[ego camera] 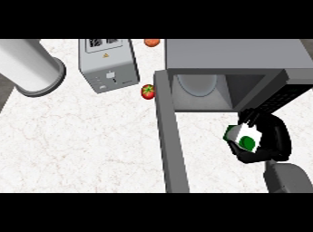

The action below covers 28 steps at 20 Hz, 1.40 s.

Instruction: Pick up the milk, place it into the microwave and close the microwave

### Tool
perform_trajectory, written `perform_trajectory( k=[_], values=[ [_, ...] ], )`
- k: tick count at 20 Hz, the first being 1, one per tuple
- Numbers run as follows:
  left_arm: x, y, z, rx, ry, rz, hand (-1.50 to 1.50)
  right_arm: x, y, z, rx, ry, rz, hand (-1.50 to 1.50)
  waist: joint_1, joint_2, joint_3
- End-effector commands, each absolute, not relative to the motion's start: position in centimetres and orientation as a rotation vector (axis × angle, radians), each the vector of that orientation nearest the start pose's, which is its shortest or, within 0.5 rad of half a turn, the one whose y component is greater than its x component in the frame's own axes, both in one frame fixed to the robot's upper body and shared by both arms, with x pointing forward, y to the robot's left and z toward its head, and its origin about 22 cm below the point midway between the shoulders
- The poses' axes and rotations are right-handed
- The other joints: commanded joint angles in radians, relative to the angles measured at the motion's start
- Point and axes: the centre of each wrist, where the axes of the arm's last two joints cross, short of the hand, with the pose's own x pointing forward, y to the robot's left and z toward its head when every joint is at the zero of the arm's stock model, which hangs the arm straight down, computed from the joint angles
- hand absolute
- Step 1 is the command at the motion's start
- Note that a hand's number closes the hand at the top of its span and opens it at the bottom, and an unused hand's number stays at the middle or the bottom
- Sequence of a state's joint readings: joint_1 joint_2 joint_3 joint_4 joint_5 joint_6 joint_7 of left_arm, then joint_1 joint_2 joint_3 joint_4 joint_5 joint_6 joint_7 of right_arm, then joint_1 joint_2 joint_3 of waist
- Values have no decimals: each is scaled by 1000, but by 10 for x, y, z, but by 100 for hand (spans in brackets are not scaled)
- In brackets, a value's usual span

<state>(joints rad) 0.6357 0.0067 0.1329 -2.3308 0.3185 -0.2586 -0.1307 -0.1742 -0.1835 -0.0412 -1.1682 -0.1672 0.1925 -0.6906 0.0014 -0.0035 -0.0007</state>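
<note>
Right hand (pixel 271 136) is curled round the milk (pixel 242 138), holding it over the desk (pixel 85 136) just before the open microwave (pixel 239 59), its door (pixel 170 136) standing wide, presumably so the milk can go straight in.

1. Toaster (pixel 108 63): grey box on the white marbled surface (pixel 85 136), well up and left of the fingers (pixel 251 117).
2. Tomato (pixel 148 91): red with a green top, up-left of the fingers, just right of the toaster.
3. Orange-red fruit (pixel 152 42): farther up, cut off by the top edge.
4. White cylinder (pixel 25 65): grey-rimmed, farthest left of the fingers, beyond the toaster.
</note>
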Motion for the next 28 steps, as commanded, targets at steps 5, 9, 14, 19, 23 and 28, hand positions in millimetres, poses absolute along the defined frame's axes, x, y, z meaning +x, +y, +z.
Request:
perform_trajectory(
  k=[5,9,14,19,23,28],
  values=[
    [77,290,89,-20,-1911,139,-150,305,-226,12,44,-2017,167,150,8,1,0],
    [76,298,93,-31,-1939,153,-150,333,-205,4,3,-2003,182,150,14,4,1],
    [90,311,78,6,-1944,139,-150,365,-189,23,-14,-1957,224,150,13,5,1],
    [77,310,87,-47,-1928,122,-150,386,-203,22,-33,-1948,222,150,39,10,1],
    [91,307,88,-64,-1934,99,-150,396,-188,30,-65,-1957,236,150,54,18,1],
    [100,309,86,-103,-1947,88,-150,406,-201,42,-147,-1995,244,150,81,27,0]
  ],
)
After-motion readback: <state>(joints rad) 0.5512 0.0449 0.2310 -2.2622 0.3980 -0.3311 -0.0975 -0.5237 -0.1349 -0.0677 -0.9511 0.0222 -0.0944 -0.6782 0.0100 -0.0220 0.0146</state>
